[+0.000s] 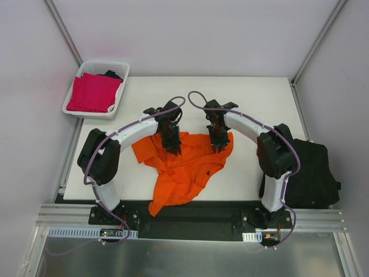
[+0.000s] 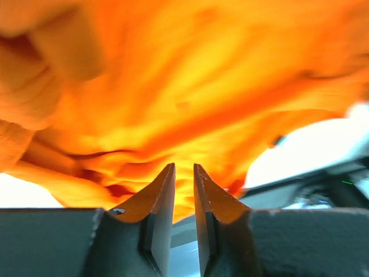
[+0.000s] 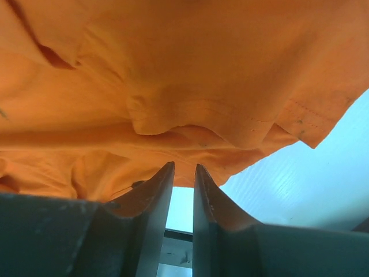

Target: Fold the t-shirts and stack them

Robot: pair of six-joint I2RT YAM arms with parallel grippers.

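Orange t-shirt (image 1: 184,170) lies crumpled at the centre of the frame on the white table (image 1: 259,104), one end spilling over the table's lower edge. The left gripper (image 1: 172,148) and right gripper (image 1: 219,144) stand at its upper part. Both have their jaws slightly parted, with no cloth clamped between them.

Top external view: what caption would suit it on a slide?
Folding time: left gripper and right gripper over a crumpled orange t-shirt; pink t-shirt in the basket, black t-shirts at right.
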